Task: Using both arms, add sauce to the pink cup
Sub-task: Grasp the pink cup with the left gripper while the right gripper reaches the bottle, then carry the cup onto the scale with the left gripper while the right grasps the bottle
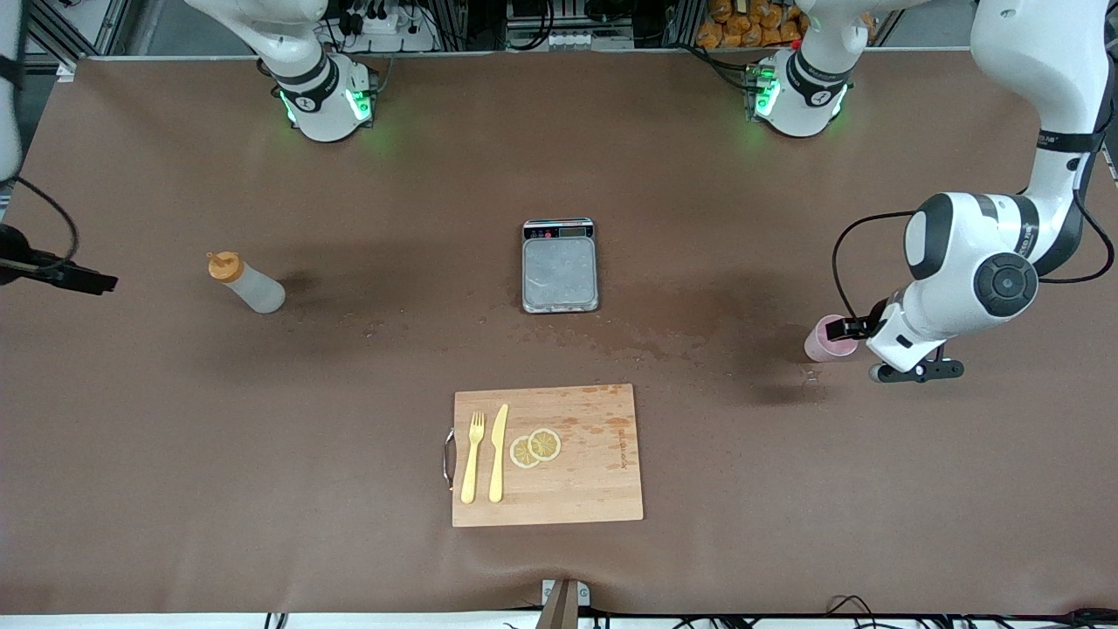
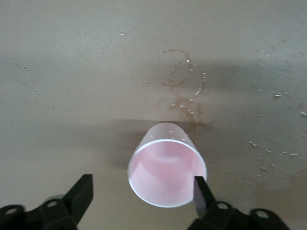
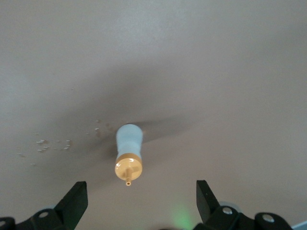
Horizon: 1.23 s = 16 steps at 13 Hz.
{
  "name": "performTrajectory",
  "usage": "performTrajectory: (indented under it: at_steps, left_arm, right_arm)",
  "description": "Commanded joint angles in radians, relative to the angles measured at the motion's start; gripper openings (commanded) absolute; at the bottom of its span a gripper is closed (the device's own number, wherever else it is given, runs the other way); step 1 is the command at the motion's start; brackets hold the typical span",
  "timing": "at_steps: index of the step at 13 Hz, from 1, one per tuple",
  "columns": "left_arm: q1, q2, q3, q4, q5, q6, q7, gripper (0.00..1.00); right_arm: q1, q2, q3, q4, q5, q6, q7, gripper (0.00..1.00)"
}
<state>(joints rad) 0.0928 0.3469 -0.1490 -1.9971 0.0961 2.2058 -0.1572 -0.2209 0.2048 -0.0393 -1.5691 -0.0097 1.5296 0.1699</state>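
On the brown table [image 1: 175, 454] stand one translucent whitish squeeze bottle of sauce [image 1: 249, 284] with an orange nozzle cap, one small grey kitchen scale [image 1: 560, 266] with a metal tray, one pale pink tapered plastic cup [image 1: 826, 340] and one bamboo cutting board [image 1: 547, 455] bearing one yellow plastic fork [image 1: 472, 456], one yellow plastic knife [image 1: 498, 452] and two lemon slices [image 1: 535, 447]. The bottle stands upright well toward the right arm's end from the scale; the right gripper [image 3: 142, 199], at the table's edge on that end, hangs above it with jaws spread wide, gripping nothing, the bottle [image 3: 128, 154] between but below them. The board lies nearer to the front camera than the scale. The cup stands upright well toward the left arm's end from the scale. The left arm bends down low, its left gripper [image 2: 144, 194] just above the cup [image 2: 166, 165]: jaws parted, one finger [image 2: 201, 195] over the rim, the other clear. Faint wet rings [image 2: 184, 86] mark the cloth beside the cup.
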Motion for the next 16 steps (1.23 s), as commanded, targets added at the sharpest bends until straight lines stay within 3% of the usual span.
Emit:
performTrajectory:
  at_steps: [1,4,8,9,12,13,16]
  left_arm:
    - [0.025,0.010,-0.003,-0.029,0.027,0.052,0.007,0.90]
    - [0.028,0.033,-0.004,-0.032,0.027,0.061,0.005,0.82]
    - [0.027,0.050,-0.004,-0.032,0.027,0.064,-0.002,0.55]
    - [0.027,0.055,-0.004,-0.032,0.027,0.071,-0.002,0.46]
    - [0.027,0.064,-0.004,-0.031,0.025,0.072,-0.005,0.08]
    - [0.027,0.064,-0.004,-0.029,0.024,0.072,-0.007,0.00]
    - [0.025,0.047,-0.006,-0.026,0.025,0.071,-0.015,0.00]
  right_arm:
    - [-0.096,0.077,0.015,0.047,0.123,-0.023,-0.001,1.00]
    - [-0.149,0.131,0.015,0.047,0.151,-0.026,-0.001,1.00]
    - [-0.238,0.226,0.015,0.047,0.261,-0.072,-0.001,1.00]
    - [-0.253,0.251,0.015,0.047,0.283,-0.089,-0.001,1.00]
    - [-0.316,0.355,0.015,0.047,0.405,-0.149,0.017,1.00]
    - [-0.325,0.375,0.015,0.047,0.427,-0.166,0.038,1.00]
    - [-0.331,0.421,0.015,0.047,0.444,-0.170,0.042,1.00]
